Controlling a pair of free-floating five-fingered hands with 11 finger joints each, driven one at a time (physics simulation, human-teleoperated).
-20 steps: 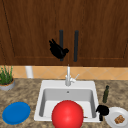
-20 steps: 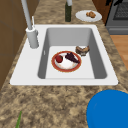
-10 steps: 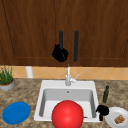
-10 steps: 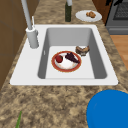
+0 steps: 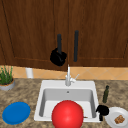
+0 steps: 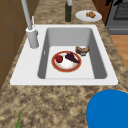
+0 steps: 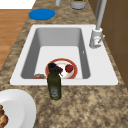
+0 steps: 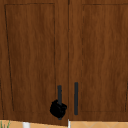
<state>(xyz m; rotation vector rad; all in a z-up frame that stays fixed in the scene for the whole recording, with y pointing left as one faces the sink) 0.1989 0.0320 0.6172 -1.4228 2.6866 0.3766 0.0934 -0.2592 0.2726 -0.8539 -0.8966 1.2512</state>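
Observation:
My left hand (image 5: 58, 57) is up at the brown wall cabinet, its fingers curled round the lower end of the left door's dark handle (image 5: 59, 41). In the upper view the left hand (image 8: 58, 109) covers the bottom of that handle (image 8: 59, 92), and the right door's handle (image 8: 76, 98) stands free beside it. The left door looks slightly open, the right one closed. My right hand (image 5: 102, 110) hangs idle at the sink's front right corner, next to a white plate (image 5: 111, 119) with brown food.
The white sink (image 5: 45, 85) holds a red-rimmed plate (image 6: 66, 61) of fruit and a brown item (image 6: 82, 49). A large red round thing (image 5: 67, 115) shows close up in the front view. Around it are a faucet (image 5: 68, 77), a dark bottle (image 5: 106, 94), a blue plate (image 5: 16, 112) and a plant (image 5: 6, 77).
My left hand has dropped down along the left door handle and its spread fingers have curled round the handle's lower end. The right hand and the sink's contents have stayed put.

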